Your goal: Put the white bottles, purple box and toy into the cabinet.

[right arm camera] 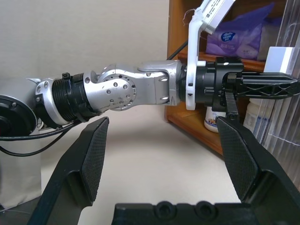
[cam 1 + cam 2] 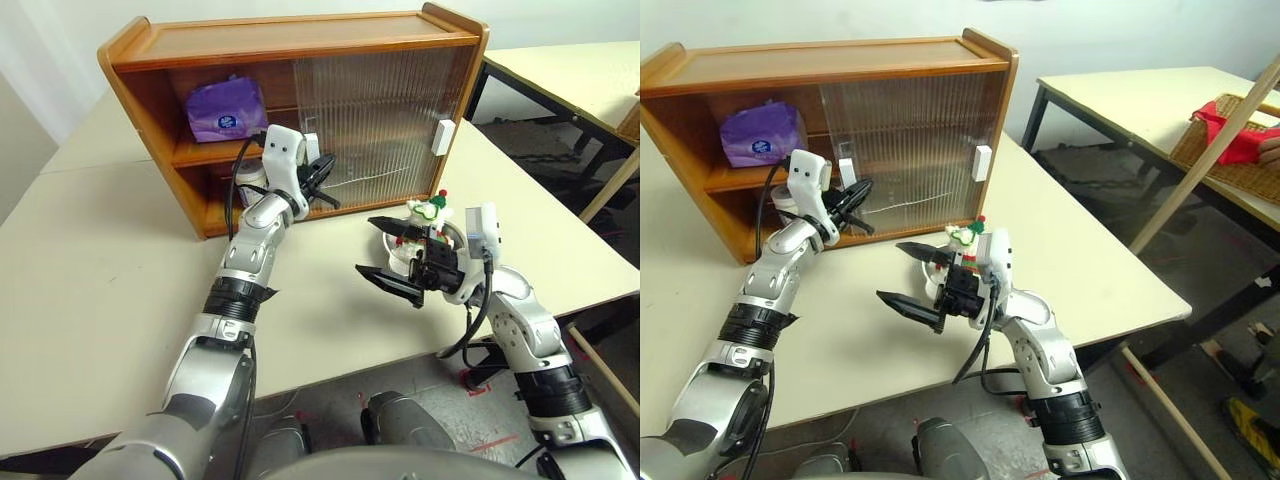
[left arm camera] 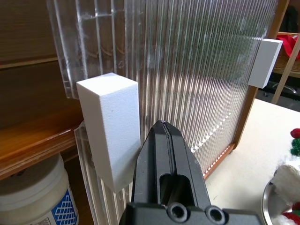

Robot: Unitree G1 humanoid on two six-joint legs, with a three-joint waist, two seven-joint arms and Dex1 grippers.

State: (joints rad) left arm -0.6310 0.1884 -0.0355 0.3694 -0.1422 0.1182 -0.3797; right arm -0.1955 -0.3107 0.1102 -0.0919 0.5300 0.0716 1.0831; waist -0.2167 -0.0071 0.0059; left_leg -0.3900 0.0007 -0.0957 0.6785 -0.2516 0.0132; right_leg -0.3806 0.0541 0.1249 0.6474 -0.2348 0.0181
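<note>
From the head cameras I see the orange-brown wooden two-shelf cabinet (image 2: 300, 60) standing on the pale table (image 2: 100, 300), its ribbed translucent sliding doors (image 2: 375, 110) covering the right half and the left half open. The soft lavender-purple plastic pack (image 2: 226, 110) lies on the upper shelf at the left. On the lower shelf one short white plastic jar (image 2: 250, 180) stands partly hidden behind my left arm; I cannot tell from here whether the second jar is beside it. My left gripper (image 2: 322, 180) is held level at the doors' left edge, next to the small white rectangular handle (image 2: 311, 147), its two black fingers pressed together on nothing. My right gripper (image 2: 385, 250) hangs above the table in front of the cabinet, fingers spread wide and empty. Just behind it, the fluffy white plush animal with green hat and red pom-pom (image 2: 432, 212) sits in a shiny metal dish (image 2: 400, 255), outside the cabinet.

On the left wrist camera the closed black fingers (image 3: 164, 159) sit just beside that white block handle (image 3: 110, 136) on the ribbed panel. The white jar with blue-and-white label (image 3: 35, 197) stands on the lower shelf behind the panel's edge, and the second white handle (image 3: 264, 63) is at the far edge.

On the right wrist camera my spread fingers (image 1: 91, 159) frame the left arm and its shut gripper (image 1: 269, 85), with the purple pack (image 1: 236, 33) on the shelf above.
</note>
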